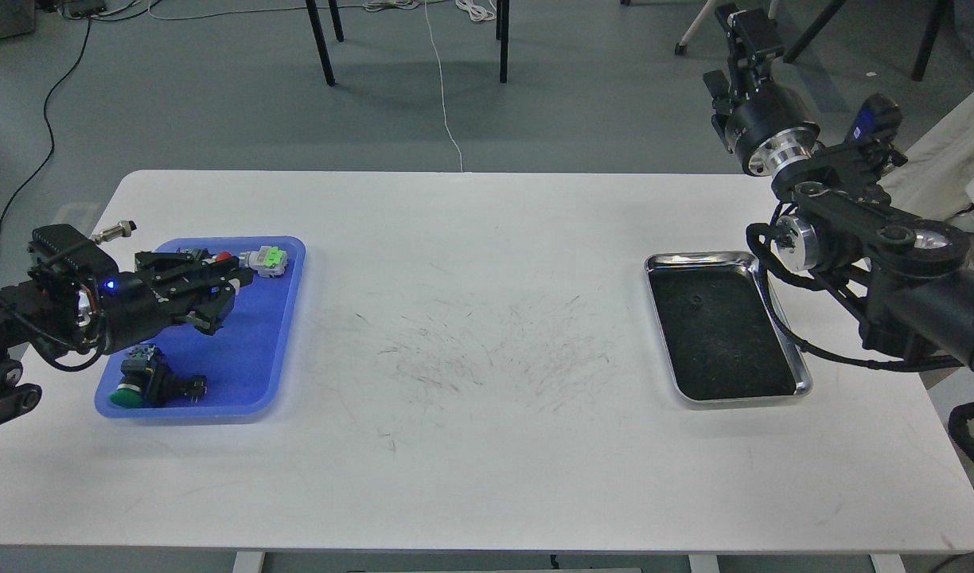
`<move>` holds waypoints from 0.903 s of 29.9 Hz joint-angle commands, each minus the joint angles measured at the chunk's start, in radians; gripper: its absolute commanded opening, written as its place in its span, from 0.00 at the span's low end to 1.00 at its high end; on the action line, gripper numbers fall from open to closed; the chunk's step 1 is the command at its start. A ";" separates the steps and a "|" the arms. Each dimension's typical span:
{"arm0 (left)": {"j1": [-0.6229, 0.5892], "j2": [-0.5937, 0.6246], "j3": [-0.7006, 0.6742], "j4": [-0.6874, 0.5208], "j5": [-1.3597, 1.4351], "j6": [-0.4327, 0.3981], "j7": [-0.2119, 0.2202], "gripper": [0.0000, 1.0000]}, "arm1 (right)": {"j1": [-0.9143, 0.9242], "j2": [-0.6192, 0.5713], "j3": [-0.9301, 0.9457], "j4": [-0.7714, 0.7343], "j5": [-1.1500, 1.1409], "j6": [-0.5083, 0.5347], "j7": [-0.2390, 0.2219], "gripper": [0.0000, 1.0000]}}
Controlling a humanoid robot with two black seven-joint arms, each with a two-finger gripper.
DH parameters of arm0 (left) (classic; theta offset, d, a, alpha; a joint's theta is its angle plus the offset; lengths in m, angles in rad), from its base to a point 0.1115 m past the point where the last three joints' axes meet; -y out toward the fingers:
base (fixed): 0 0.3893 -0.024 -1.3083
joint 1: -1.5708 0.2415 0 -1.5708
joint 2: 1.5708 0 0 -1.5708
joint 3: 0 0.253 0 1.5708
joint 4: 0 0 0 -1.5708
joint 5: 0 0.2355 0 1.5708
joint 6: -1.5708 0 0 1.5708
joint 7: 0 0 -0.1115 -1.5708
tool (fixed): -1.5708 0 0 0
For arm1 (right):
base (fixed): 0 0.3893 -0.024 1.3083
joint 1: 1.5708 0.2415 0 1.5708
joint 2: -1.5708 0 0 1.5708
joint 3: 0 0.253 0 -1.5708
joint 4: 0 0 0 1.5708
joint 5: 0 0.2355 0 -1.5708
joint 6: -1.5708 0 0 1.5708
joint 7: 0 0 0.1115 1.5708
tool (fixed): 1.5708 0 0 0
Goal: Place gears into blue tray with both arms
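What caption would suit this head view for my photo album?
Left gripper hovers over the blue tray of push-button switches; right arm raised beside an empty steel tray.

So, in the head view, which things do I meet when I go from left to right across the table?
Left claw over the blue tray with its push-button switches → bare scratched table → empty steel tray → right arm.

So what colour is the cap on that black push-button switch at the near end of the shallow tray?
Dark green cap, seen in the head view.
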 commanded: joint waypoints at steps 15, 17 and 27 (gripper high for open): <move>0.105 -0.079 -0.018 0.105 -0.197 -0.008 0.000 0.08 | -0.164 0.022 0.228 0.009 0.106 0.048 -0.118 0.97; 0.115 -0.096 -0.016 0.116 -0.201 -0.009 0.000 0.08 | -0.170 0.022 0.228 0.011 0.106 0.048 -0.118 0.97; 0.144 -0.179 -0.016 0.283 -0.205 -0.037 0.000 0.08 | -0.179 0.022 0.229 0.027 0.106 0.050 -0.116 0.97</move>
